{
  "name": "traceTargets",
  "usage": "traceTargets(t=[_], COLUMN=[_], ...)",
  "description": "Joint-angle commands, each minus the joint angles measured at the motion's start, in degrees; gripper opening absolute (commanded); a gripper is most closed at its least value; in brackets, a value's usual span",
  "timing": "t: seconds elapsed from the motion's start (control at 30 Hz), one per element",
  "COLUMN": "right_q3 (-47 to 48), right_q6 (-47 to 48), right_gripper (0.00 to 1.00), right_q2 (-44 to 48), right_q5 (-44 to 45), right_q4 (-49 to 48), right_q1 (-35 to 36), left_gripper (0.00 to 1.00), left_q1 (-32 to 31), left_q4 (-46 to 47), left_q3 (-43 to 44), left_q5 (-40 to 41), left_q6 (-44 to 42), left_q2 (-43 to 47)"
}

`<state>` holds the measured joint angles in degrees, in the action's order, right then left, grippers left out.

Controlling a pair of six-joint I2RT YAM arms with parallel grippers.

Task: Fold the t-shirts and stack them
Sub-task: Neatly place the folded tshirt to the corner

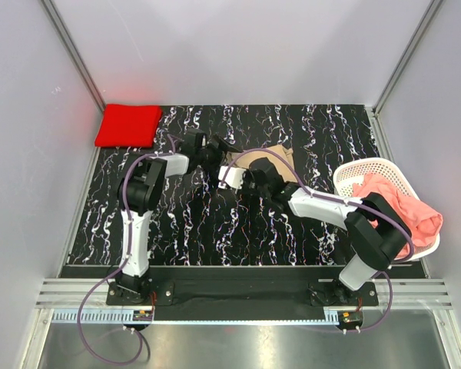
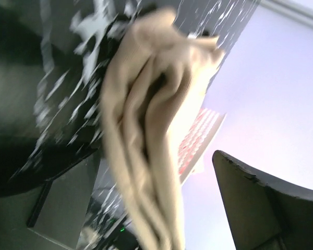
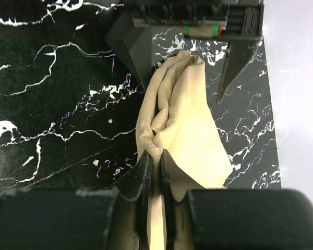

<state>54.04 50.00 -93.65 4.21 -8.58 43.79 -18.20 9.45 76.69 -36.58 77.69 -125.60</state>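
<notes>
Firmly, right pincer (image 3: pixel 156 159) clamped on tan tee (image 3: pixel 187 122)

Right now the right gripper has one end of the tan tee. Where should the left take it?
I'd take the far bunched end of the tan tee, opposite the right gripper. Come in along the cloth's length: it is gathered into a narrow ridge there, lying between the fingers of the open left gripper.

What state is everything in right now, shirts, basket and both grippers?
Tan cloth t-shirt: bunched, unfolded.
Bright red cloth t-shirt: folded, far left corner.
White plastic lattice basket: upright.
Salmon-pink cloth t-shirt: crumpled in basket.
Left gripper: open.
Right gripper: shut on tan cloth t-shirt.
</notes>
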Motion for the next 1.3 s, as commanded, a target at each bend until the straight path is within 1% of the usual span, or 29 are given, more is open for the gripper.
traceTargets(t=[0.0, 0.17, 0.3, 0.33, 0.37, 0.4, 0.43, 0.47, 0.5, 0.53, 0.57, 0.6, 0.63, 0.7, 0.73, 0.77, 0.8, 0.83, 0.87, 0.9, 0.93, 0.97, 1.0, 1.1, 1.13, 1.2, 1.23, 1.27], right_q3=[0.9, 0.7, 0.7, 0.8, 0.9, 1.1, 0.9, 0.9, 1.0, 1.2, 2.0, 2.4, 2.8, 4.3, 4.7, 5.3, 5.6, 5.8, 5.4, 4.8, 4.1, 2.5, 1.9, 0.4, -0.7, -2.1, -2.6, -3.1], right_q6=[-2.6, -3.9, -5.7, -6.7, -7.5, -8.4, -9.9, -11.0, -12.3, -15.6, -17.4, -19.2, -23.8, -27.8, -30.9, -32.4, -33.8, -36.7, -38.0, -40.0, -41.0, -41.8, -43.0, -44.4, -44.5, -44.2, -44.1, -43.8], right_gripper=[0.03, 0.04, 0.06, 0.1, 0.14, 0.16, 0.19, 0.26, 0.29, 0.32, 0.44, 0.53, 0.62, 0.81, 0.89, 0.95, 1.0, 1.0, 1.0, 1.0, 1.0, 1.0, 1.0, 1.0, 1.0, 1.0, 1.0, 1.0], right_q2=[3.6, 4.7, 5.1, 5.3, 5.4, 5.5, 5.8, 5.8, 5.9, 6.3, 6.5, 6.9, 7.6, 8.9, 10.7, 11.6, 12.7, 15.1, 16.7, 20.4, 22.3, 23.9, 27.0, 31.3, 32.2, 34.0, 34.4, 34.5], right_q5=[-2.1, -2.5, -2.4, -2.3, -1.6, -1.2, -0.8, 0.5, 1.3, 2.1, 3.3, 4.0, 5.3, 7.9, 8.2, 8.5, 8.9, 9.5, 10.1, 9.9, 9.5, 8.3, 7.4, 5.2, 4.2, 3.7, 3.9, 4.1], right_q4=[-1.8, -2.0, -2.2, -2.1, -2.3, -2.1, -2.1, -2.0, -1.8, -1.3, 1.3, 2.5, 3.9, 11.2, 13.7, 19.2, 21.9, 24.4, 27.9, 29.1, 29.8, 30.5, 30.6, 31.2, 30.8, 29.8, 29.7, 30.6], right_q1=[-0.5, -0.9, -1.0, -0.8, -0.9, -0.9, -0.9, -0.9, -0.9, -0.9, -0.9, -0.9, -1.0, -1.1, -1.1, -1.1, -1.1, -1.1, -1.1, -1.1, -1.1, -1.1, -1.1, -1.1, -1.1, -1.1, -1.2, -1.1], left_gripper=[0.99, 0.99, 0.86, 0.74, 0.68, 0.59, 0.42, 0.33, 0.26, 0.2, 0.04, 0.0, 0.0, 0.0, 0.0, 0.0, 0.0, 0.0, 0.0, 0.0, 0.0, 0.0, 0.0, 0.0, 0.0, 0.0, 0.0, 0.0], left_q1=[-0.8, -1.1, -1.1, -1.0, -0.9, -0.9, -0.9, -0.9, -0.9, -0.9, -0.9, -0.8, -0.8, -0.7, -0.7, -0.5, -0.4, -0.3, -0.3, -0.2, -0.2, -0.2, -0.1, 1.1, 2.2, 3.2, 4.2, 4.6], left_q4=[-2.2, -9.4, -9.3, -10.6, -10.9, -11.4, -11.7, -12.5, -13.0, -13.8, -15.8, -16.9, -18.1, -24.6, -27.3, -31.8, -33.8, -37.6, -39.4, -41.6, -46.2, -47.9, -49.3, -56.1, -59.3, -60.6, -62.1, -62.8], left_q3=[3.9, 7.4, 9.0, 10.1, 10.6, 11.1, 12.2, 13.0, 13.9, 14.7, 16.9, 18.0, 19.3, 24.0, 25.6, 27.9, 28.7, 29.5, 30.5, 32.3, 33.3, 34.0, 34.7, 37.3, 39.4, 41.0, 42.7, 43.8], left_q5=[2.9, 4.3, 3.9, 3.8, 3.4, 3.4, 3.4, 3.4, 3.4, 3.5, 4.0, 4.1, 4.3, 5.8, 6.7, 8.7, 9.8, 10.9, 12.9, 14.5, 16.5, 20.2, 21.7, 29.4, 33.6, 36.5, 41.0, 42.8], left_q6=[4.3, 4.5, 3.5, 2.1, 1.4, 0.6, -1.1, -2.2, -3.3, -6.1, -7.5, -8.9, -12.0, -16.4, -21.4, -23.7, -25.8, -29.8, -31.9, -36.4, -38.9, -41.5, -45.7, -51.8, -53.0, -56.6, -57.8, -59.0], left_q2=[-3.2, -6.1, -7.7, -8.2, -8.7, -8.9, -9.0, -9.2, -9.4, -9.6, -9.6, -9.5, -9.4, -9.2, -8.7, -8.2, -7.4, -6.0, -5.2, -4.5, -2.9, -2.0, -1.3, 0.4, 0.5, 1.7, 1.9, 2.3])
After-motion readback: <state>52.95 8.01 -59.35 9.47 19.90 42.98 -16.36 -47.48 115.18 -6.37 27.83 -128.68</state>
